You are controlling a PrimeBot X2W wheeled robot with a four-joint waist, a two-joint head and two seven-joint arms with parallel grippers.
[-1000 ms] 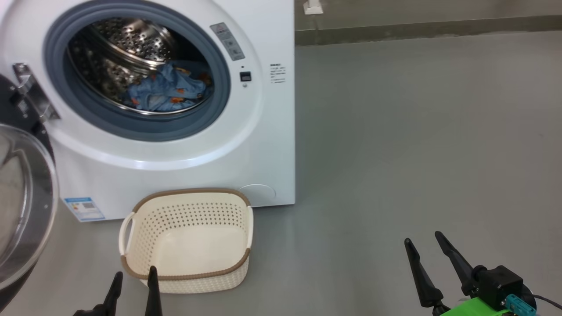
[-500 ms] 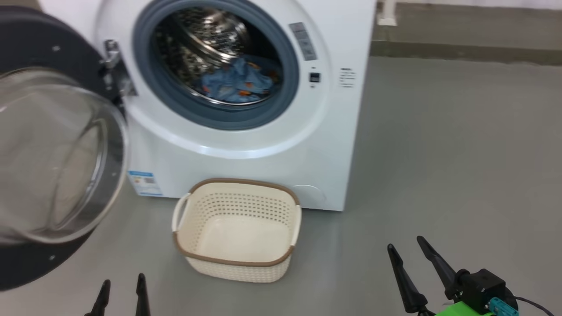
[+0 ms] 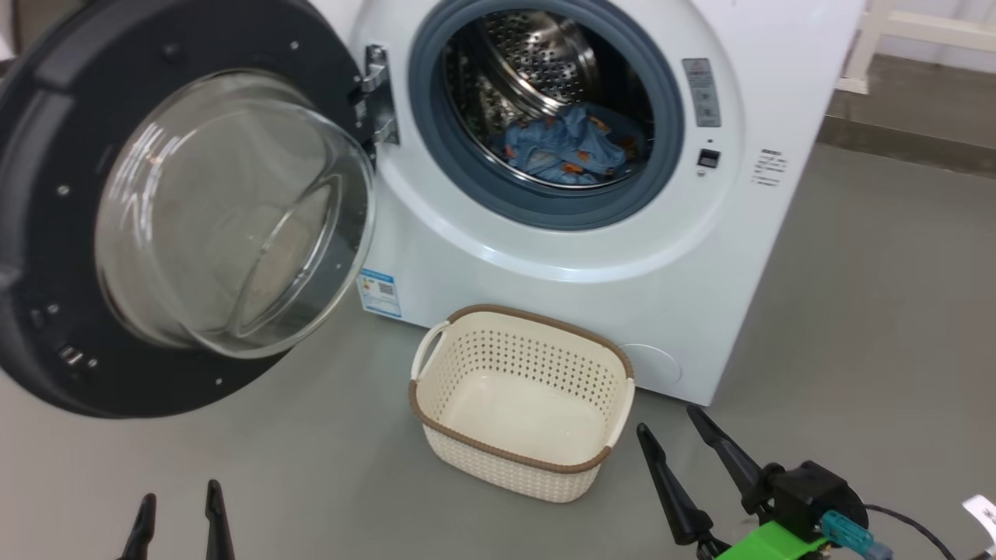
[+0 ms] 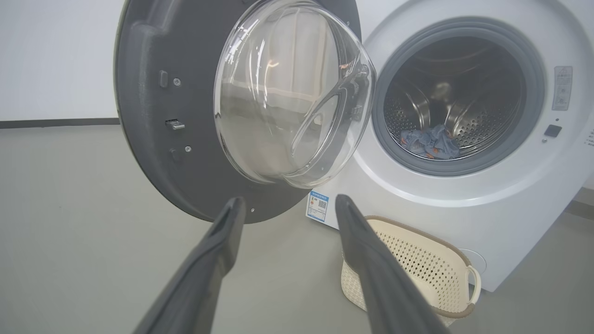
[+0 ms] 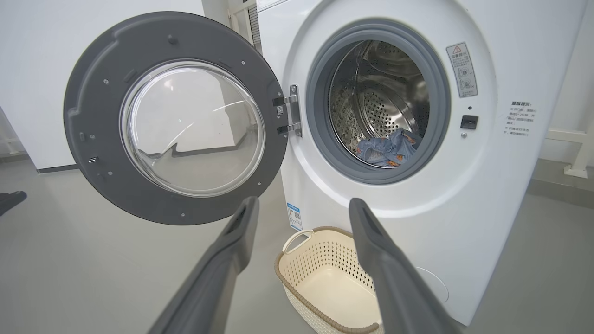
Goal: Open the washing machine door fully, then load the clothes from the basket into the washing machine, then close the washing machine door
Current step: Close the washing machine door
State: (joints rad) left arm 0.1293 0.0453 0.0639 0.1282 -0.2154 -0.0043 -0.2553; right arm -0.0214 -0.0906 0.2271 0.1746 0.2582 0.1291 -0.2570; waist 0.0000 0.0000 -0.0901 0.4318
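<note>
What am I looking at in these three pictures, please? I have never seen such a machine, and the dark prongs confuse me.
It is a wheeled robot with two arms, doing laundry. One picture comes from a camera on its head; the other two from its wrists, looking along the fingers. The prongs are its left gripper and right gripper, both open, holding nothing. On the floor stands a washing machine with its door swung open. Blue clothes lie in the drum; the basket in front of it is empty.
</note>
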